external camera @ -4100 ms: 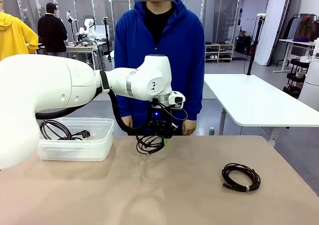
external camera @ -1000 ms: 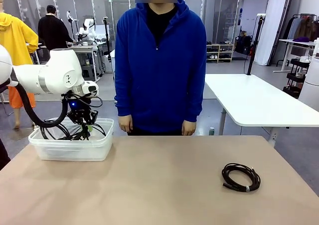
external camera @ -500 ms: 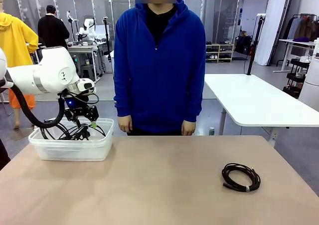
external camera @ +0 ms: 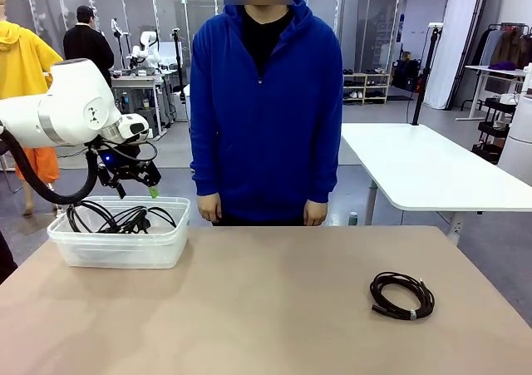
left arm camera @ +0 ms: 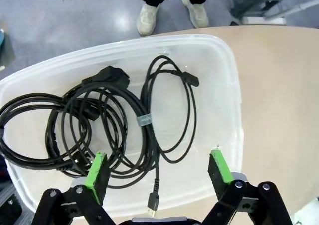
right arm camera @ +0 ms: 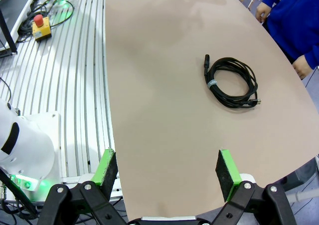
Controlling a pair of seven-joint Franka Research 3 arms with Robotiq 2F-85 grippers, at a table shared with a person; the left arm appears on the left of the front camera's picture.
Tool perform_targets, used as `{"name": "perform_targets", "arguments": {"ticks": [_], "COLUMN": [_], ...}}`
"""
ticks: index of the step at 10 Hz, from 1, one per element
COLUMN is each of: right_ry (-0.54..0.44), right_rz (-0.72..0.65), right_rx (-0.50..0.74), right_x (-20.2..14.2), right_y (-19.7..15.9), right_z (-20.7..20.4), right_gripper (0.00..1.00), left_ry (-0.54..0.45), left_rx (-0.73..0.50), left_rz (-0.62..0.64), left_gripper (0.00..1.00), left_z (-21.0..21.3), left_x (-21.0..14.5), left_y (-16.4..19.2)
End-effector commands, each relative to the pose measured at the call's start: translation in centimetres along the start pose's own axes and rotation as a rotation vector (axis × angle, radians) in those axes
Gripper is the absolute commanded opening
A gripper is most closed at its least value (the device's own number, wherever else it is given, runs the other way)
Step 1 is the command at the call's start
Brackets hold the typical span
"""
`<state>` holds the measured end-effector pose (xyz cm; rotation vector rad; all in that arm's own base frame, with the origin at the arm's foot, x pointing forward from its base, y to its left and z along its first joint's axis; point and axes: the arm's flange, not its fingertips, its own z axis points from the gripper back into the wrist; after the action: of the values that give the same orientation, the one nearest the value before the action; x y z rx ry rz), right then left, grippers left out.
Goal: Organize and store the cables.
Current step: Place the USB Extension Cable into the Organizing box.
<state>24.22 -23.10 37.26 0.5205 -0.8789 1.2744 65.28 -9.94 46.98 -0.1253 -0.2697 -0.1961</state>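
Your left jaws hang spread and empty just above the clear bin point(external camera: 116, 250) at the far left of the surface point(external camera: 274, 308), and several black cables point(left arm camera: 99, 125) lie tangled together inside that bin. Your right jaws are spread wide too and hold nothing. They look down from well away at one coiled cable point(right arm camera: 232, 80) lying alone on the right side of the surface.

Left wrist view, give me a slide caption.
Open left tool hovering above the clear bin holding coiled black cables.
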Motion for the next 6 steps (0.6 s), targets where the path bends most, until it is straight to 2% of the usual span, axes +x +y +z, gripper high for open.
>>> {"name": "perform_targets", "arguments": {"ticks": [1,6], "right_ry": [-0.002,-0.002], "right_rz": [-0.026,-0.026], "right_rx": [-0.011,-0.011], "right_x": [0.34,0.34], "right_y": [0.04,0.04], "right_z": [-0.23,-0.23], "right_gripper": [1.0,1.0], "left_ry": [0.015,0.015], "left_rx": [0.012,0.012], "left_rz": [0.015,0.015], "left_gripper": [1.0,1.0], "left_z": [-0.38,-0.38], "left_x": [0.27,0.27], "left_y": [0.31,0.31]}}
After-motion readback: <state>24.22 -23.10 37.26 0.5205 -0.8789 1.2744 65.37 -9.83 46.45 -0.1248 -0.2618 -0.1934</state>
